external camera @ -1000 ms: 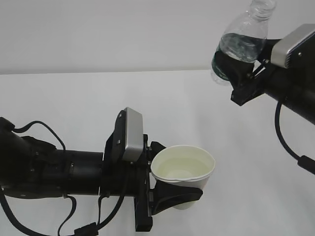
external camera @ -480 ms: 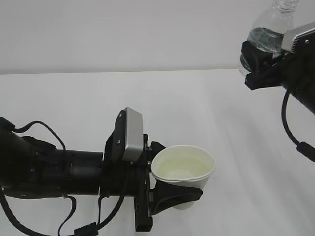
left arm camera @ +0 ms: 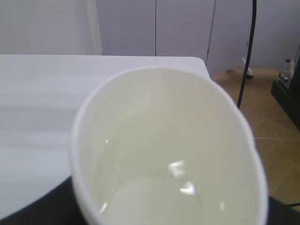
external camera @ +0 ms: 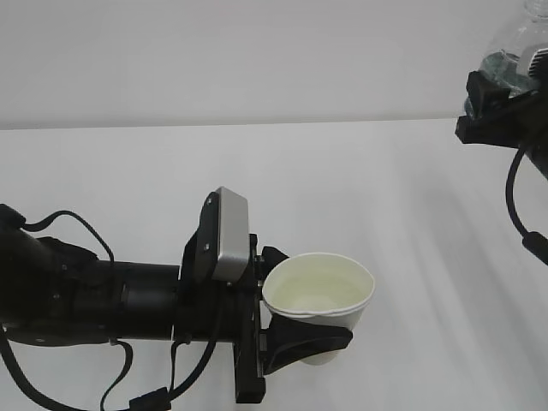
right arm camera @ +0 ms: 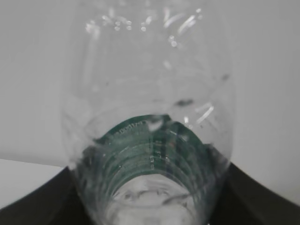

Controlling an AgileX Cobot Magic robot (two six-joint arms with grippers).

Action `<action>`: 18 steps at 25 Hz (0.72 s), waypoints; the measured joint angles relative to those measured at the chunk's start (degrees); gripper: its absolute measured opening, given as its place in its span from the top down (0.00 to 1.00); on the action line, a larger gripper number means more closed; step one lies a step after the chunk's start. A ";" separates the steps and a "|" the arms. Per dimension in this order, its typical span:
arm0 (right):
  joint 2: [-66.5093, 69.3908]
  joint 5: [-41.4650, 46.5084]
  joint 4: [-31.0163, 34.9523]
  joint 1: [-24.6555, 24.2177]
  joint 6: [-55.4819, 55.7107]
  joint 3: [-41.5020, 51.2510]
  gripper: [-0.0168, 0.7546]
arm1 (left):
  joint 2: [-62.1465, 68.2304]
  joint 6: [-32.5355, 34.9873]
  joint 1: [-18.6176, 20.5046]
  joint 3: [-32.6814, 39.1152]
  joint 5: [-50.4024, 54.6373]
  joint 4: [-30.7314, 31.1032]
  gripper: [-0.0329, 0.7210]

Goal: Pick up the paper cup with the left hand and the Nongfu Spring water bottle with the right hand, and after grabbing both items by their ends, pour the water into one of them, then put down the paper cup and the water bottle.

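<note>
Starting at your left in the ext. view: the left hand lies low across the white table, black arm reaching in from the left edge w/ loose black cables looping over and under it and a grey box on the wrist. Its black fingers are clamped round the lower wall of the paper cup, so that gripper is closed on the cup, not empty. The cup sits upright or nearly so, rim slightly squeezed out of round, just right of the grey box and about mid-frame, low. You can see the water pooled inside, a pale layer below the rim.

Left wrist cam: the cup fills nearly the whole frame, mouth toward the lens, clear liquid w/ a few bright glints at the bottom. Table edge and a tan floor show behind it at right.

Moving right in the ext. view, the table between the two arms is bare white. At the far upper right corner the right hand holds the Nongfu Spring water bottle well above the table and well apart from the cup; the bottle is cut off by the frame edges, only part of the clear body and a strip of green label visible.

Right wrist cam: bottle seen from its side, clear ribbed wall, dark green label low down, black finger on each side pressing it. So your right gripper is gripping the bottle. Can't tell how much water is left in it.
</note>
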 joint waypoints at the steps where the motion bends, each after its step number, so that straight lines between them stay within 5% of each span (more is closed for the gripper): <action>1: 0.00 0.45 0.27 0.00 -0.13 0.00 0.37 | 0.00 0.00 0.00 0.00 0.00 0.00 0.41; 18: 0.00 10.11 0.76 0.00 2.94 0.00 0.38 | 0.00 0.00 0.00 0.00 0.00 0.00 0.41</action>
